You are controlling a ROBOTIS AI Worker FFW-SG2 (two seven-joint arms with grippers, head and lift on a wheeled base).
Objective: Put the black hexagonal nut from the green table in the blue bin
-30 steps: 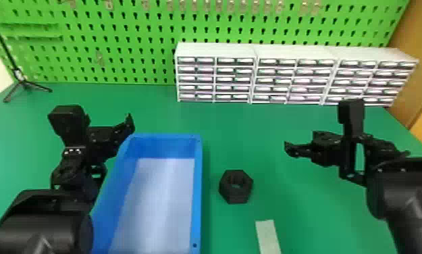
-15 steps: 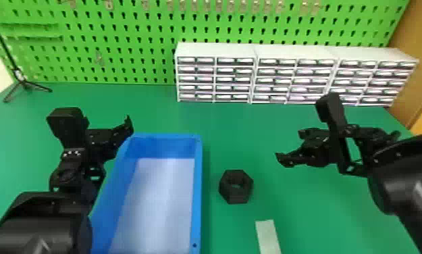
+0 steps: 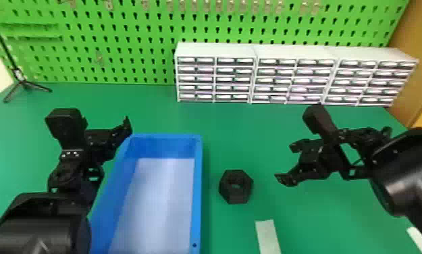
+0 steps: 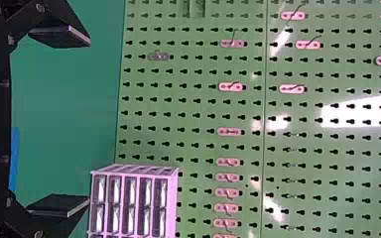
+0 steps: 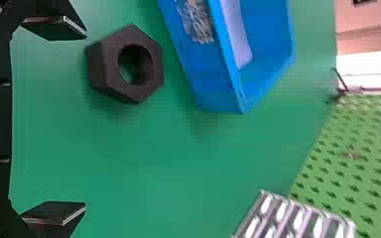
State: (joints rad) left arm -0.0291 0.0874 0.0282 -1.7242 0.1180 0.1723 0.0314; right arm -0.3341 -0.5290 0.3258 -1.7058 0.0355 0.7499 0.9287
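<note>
Right hand (image 3: 289, 163), fingers apart, near nut (image 3: 237, 196); blue bin (image 3: 197, 189), near end cut off.

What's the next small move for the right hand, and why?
I'd probably shift the right hand a little toward the blue bin before closing in on the black nut: the fingers are open, but the nut sits off-centre, roughly in line with the finger nearer the robot.

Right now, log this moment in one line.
black nut: on green table, between blue bin and right hand | right hand: open, empty | left hand: open, empty | bin: nut not inside
</note>
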